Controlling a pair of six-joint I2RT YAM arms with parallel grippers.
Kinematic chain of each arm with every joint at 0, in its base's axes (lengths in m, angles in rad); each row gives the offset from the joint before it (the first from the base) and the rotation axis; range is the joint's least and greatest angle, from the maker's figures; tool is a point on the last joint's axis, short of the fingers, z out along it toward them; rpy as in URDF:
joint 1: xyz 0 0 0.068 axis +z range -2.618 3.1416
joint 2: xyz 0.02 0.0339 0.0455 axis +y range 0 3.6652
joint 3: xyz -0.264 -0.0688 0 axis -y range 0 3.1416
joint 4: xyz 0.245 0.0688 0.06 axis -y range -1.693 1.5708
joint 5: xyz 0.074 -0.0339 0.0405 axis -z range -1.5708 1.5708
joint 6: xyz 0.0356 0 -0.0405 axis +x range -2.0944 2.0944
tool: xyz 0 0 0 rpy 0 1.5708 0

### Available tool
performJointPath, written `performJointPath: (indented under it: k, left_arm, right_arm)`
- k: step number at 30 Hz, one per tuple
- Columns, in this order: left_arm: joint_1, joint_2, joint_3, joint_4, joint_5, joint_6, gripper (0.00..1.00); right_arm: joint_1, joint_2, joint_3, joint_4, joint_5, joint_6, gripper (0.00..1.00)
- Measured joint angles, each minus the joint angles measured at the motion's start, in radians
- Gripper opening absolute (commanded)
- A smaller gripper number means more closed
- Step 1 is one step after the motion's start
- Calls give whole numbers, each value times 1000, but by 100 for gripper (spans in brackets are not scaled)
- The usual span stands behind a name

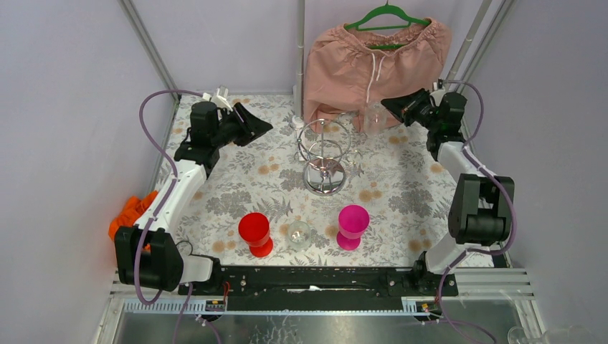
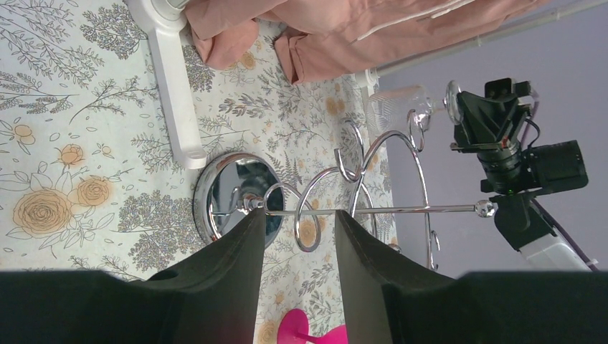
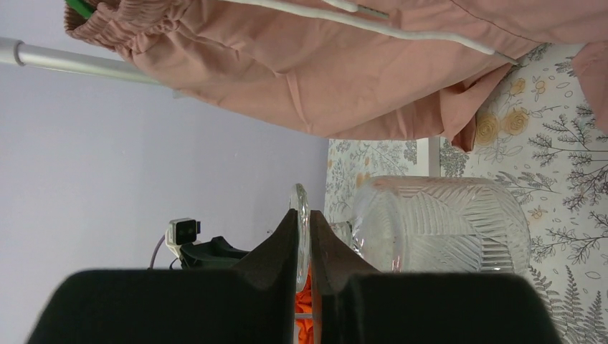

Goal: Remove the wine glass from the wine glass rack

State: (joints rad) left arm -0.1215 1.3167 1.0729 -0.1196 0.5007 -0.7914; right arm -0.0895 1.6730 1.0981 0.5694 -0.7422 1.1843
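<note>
Left pincer [image 1: 257, 127]: mine, half open, nothing in it, hanging left of the rack [image 1: 326, 154]. Glass [image 1: 374, 118]: off the rack, sideways in the air just right of its ring. Right pincer [image 3: 303, 218]: narrow, clamped on the glass's foot.

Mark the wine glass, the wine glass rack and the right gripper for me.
wine glass [image 3: 444, 226], right wrist view, on its ribbed bowl.
wine glass rack [image 2: 222, 186], left wrist view, on its round mirrored base.
right gripper [image 3: 303, 218], right wrist view, between the fingertips clamping the glass's foot.
</note>
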Motion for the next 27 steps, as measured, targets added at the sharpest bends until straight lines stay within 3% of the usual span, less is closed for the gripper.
performJointPath:
  k: [7,14,20,27]
  left_arm:
    - [0,-3,0,3,0,0,49]
    - [2,-16,0,127,40,-19,54]
    - [7,17,-32,503,193,-199,54]
    - [7,246,-37,1162,329,-611,56]
  right_arm:
    - [-2,-148,4,-163,5,-83,0]
    - [-2,-464,46,-340,23,-152,0]
    - [-2,-676,105,-364,-16,-136,0]
    - [-2,-741,107,-301,-100,-13,0]
